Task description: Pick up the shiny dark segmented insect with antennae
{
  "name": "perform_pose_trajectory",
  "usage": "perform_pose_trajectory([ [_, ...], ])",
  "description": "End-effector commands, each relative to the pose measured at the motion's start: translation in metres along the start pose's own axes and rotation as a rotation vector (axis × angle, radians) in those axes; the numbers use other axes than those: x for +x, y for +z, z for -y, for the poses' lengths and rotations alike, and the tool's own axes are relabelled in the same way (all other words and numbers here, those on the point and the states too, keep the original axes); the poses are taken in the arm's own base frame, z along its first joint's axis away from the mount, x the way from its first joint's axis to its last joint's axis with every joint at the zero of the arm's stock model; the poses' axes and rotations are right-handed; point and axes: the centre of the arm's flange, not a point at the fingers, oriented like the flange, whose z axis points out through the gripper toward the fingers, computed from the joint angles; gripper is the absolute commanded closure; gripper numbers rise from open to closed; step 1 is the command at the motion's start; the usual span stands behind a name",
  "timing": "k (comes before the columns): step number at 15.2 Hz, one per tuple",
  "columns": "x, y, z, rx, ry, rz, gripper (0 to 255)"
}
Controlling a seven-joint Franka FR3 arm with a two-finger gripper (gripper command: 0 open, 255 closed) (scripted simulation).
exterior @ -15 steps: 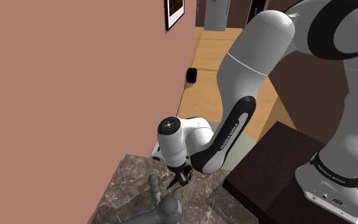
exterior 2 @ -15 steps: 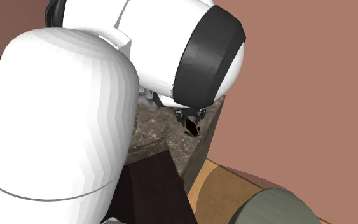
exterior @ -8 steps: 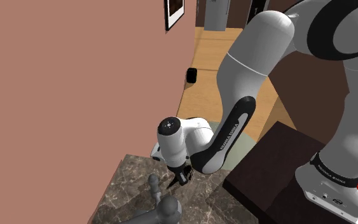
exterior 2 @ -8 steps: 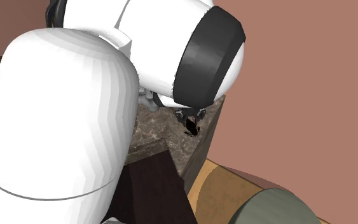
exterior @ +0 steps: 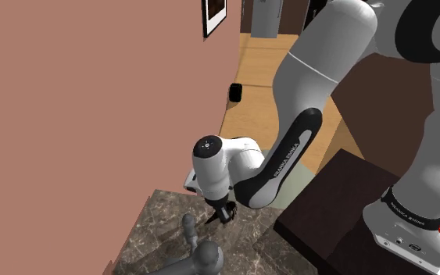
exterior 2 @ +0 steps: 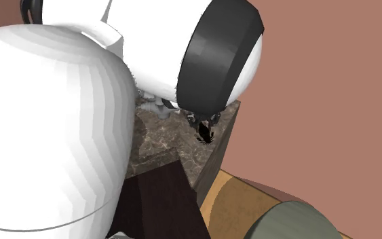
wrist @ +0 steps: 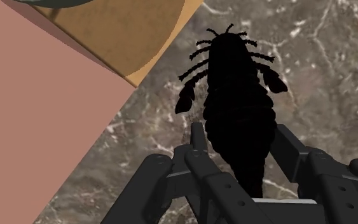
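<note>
Gripping is reported | pincer (wrist: pixel 241 135) clamped on insect (wrist: pixel 238 89) at the tapered rear, legs thus spared | insect is held near table (wrist: pixel 336 63) edge.

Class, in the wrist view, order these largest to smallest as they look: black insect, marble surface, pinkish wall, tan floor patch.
1. marble surface
2. pinkish wall
3. black insect and tan floor patch: these look alike, so unranked; the insect is nearer the camera.

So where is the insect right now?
In the wrist view the insect is clasped in the claw, near the edge of the marbled counter that runs along the brown wall.
</note>
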Motion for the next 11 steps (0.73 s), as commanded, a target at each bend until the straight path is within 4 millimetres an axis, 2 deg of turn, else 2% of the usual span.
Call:
perform_pose_trajectory([
  [1, -0.001, -0.011, 0.0, 0.0, 0.0, 0.0, 255],
  [9, -0.005, -0.053, -0.001, 0.0, 0.0, 0.0, 255],
  [11, -0.005, -0.054, -0.001, 0.0, 0.0, 0.0, 255],
])
